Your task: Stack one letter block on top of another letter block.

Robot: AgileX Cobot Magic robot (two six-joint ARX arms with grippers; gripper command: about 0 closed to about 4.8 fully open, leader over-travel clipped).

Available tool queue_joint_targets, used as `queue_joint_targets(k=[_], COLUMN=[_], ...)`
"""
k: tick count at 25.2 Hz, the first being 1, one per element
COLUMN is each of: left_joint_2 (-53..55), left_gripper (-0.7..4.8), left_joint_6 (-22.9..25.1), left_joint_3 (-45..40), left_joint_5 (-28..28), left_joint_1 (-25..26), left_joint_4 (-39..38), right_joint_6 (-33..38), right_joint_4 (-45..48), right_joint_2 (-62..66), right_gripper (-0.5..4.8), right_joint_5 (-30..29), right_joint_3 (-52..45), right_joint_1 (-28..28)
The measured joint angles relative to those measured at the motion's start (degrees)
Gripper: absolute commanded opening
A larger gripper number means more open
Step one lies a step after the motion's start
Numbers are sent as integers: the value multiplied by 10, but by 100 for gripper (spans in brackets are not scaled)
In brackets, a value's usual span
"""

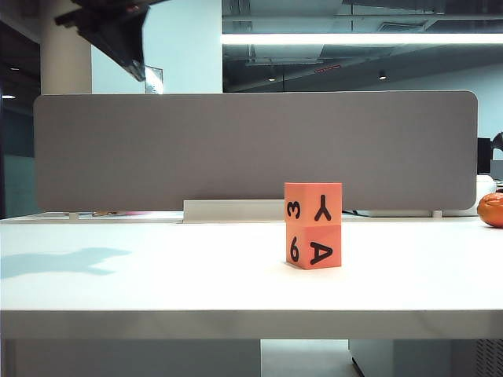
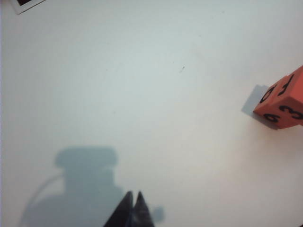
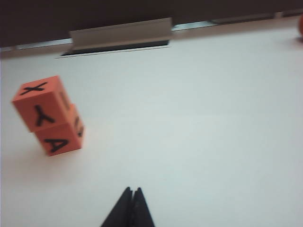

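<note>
The Y block (image 1: 313, 203) is seen right of the middle in the exterior view, set squarely on top of the A block (image 1: 313, 247), so the stack looks done. Both rest on the white table (image 1: 157, 275). No boxes or bowls are seen. The left gripper (image 2: 133, 204) is pressed together with nothing in it, away from the blocks. The right gripper (image 3: 133, 198) is also pressed together and empty.

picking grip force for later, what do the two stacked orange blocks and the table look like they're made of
Y block and A block: likely foam or soft plastic, matte, no glare, slightly soft edges, printed black characters; cannot be sure. Table: smooth white laminate look, faint sheen, clean shadows.
</note>
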Motion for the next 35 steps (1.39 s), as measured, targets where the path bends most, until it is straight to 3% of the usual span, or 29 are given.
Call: queue_joint_targets(k=[6,12,23,31,35], left_joint_2=[-89,-264,-446,-565,-639], left_gripper=[-6,-6,-6,-6,-6], left_joint_6=[0,-26,-43,-55,-107], left_joint_3=[-109,-330,-505,-595,-658], left_joint_5=[0,1,0,-24,-25], left_joint_1=[1,1,1,1,1], left_joint_4=[65,221,295,303,350], right_joint_6=[-24,-47,-48,-48,-48], right_joint_4=[0,-6,-25,-25,-25], right_joint_2=[0,0,0,0,0], right_gripper=[-1,-1,0,0,0], right_joint_5=[57,59,59,59,59], right_joint_3=[0,0,0,0,0], right_joint_1=[0,0,0,0,0])
